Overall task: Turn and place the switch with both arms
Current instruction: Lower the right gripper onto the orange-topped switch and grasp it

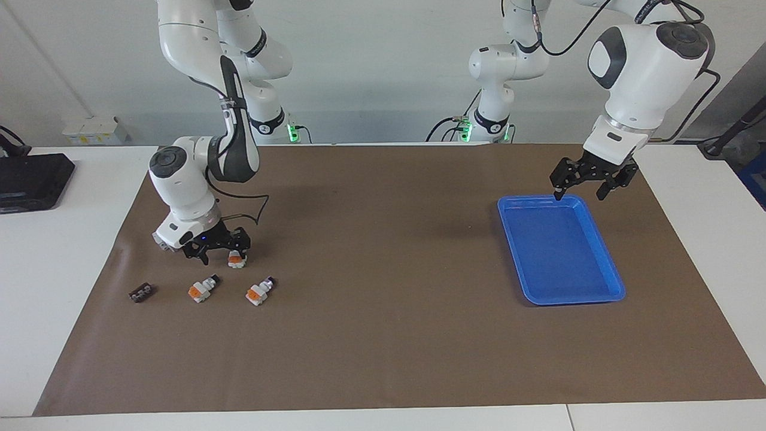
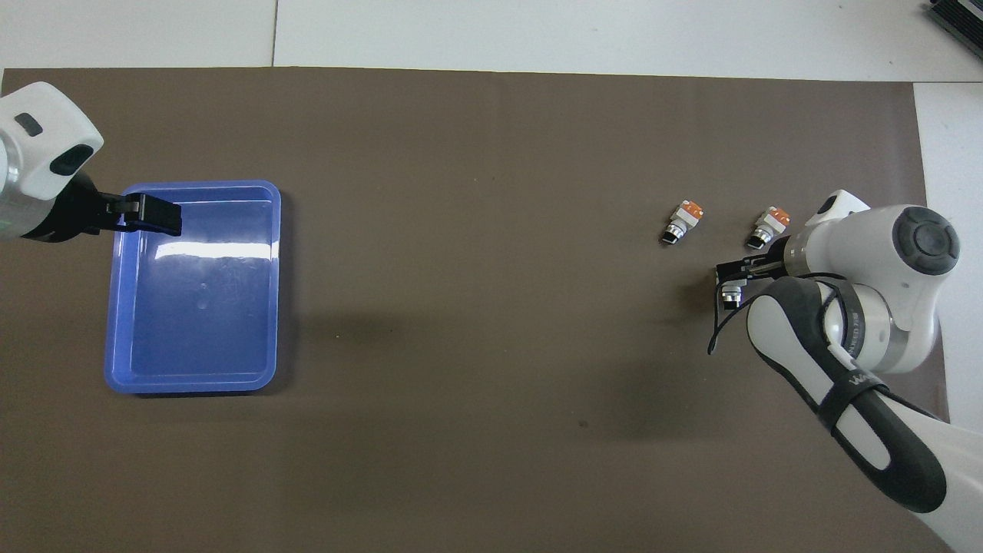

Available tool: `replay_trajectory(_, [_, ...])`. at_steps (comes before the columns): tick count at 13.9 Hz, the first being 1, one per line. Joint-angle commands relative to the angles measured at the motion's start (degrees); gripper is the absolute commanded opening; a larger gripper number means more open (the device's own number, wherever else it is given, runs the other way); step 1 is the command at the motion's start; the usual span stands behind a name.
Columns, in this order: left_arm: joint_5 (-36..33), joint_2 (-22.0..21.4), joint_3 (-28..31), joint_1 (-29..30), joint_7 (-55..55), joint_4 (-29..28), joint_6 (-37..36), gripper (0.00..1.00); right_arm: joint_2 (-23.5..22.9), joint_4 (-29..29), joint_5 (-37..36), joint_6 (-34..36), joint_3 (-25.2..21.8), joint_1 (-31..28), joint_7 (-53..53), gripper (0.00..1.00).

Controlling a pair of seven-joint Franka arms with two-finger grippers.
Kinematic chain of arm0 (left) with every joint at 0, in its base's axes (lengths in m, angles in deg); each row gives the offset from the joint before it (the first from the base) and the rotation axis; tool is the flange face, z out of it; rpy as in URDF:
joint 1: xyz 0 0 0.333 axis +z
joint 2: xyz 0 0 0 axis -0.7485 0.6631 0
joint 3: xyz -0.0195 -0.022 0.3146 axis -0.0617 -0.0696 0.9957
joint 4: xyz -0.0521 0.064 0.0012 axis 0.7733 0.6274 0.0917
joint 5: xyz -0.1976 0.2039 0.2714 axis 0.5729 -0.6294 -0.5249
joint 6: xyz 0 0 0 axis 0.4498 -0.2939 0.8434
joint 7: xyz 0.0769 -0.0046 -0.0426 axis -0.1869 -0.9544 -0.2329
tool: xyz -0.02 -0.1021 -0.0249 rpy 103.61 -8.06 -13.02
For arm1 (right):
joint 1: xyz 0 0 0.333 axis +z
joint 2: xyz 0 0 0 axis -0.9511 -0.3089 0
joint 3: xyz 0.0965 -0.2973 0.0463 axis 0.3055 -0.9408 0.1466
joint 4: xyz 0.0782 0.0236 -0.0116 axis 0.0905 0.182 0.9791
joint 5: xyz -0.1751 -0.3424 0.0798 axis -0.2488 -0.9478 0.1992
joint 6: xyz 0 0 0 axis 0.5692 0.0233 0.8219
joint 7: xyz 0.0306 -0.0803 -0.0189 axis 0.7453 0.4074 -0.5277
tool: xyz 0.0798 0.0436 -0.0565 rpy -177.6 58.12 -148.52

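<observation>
While my right gripper (image 1: pixel 222 258) sits low over the brown mat (image 1: pixel 383 335), its fingers are spread, one finger down at the switch (image 1: pixel 237 259) nearest the robots, the other on the mat beside it. The jaws have not clenched, and the switch lies on the mat with its orange face showing under my fingertip. From overhead my wrist covers most of that switch, so only its pale end shows at the tip of my gripper.

Two more switches of the same kind lie farther from the robots: one (image 1: pixel 201 289) tilted with its dark tip pointing back toward me, and another (image 1: pixel 259 292) beside it, toward the left arm's end of the table. A small dark-brown piece (image 1: pixel 141 293) rests near the mat's edge at my end of the table, apart from the switches. A bit of the larger white block (image 1: pixel 159 239) peeks out just beside my wrist.

My left gripper (image 1: pixel 585 190) waits in the air over the half of the blue tray (image 1: pixel 604 257) farther from the robots, fingers released and holding nothing. The tray sits on the mat toward the left arm's end of the table, well apart from the switches.
</observation>
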Motion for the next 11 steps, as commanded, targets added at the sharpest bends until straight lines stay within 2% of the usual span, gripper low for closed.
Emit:
replay_trajectory(1, [0.78,-1.86,-0.13,0.55,0.13,-1.99,0.32,1.00,0.62,-0.03,5.83,-0.63,0.41,0.13,-1.32,1.00])
replay_trajectory(5, [0.78,-1.86,-0.13,0.55,0.13,-1.99,0.32,1.00,0.54,1.82,6.03,-1.34,0.32,1.19,-2.28,1.00])
replay_trajectory(10, [0.78,-1.86,-0.13,0.55,0.13,-1.99,0.32,1.00,-1.92,2.34,5.85,-5.20,0.24,1.10,-3.34,0.91])
replay_trajectory(11, [0.78,-1.86,-0.13,0.46,0.13,-1.99,0.32,1.00,-2.19,2.43,5.85,-5.20,0.24,1.19,-3.16,0.86])
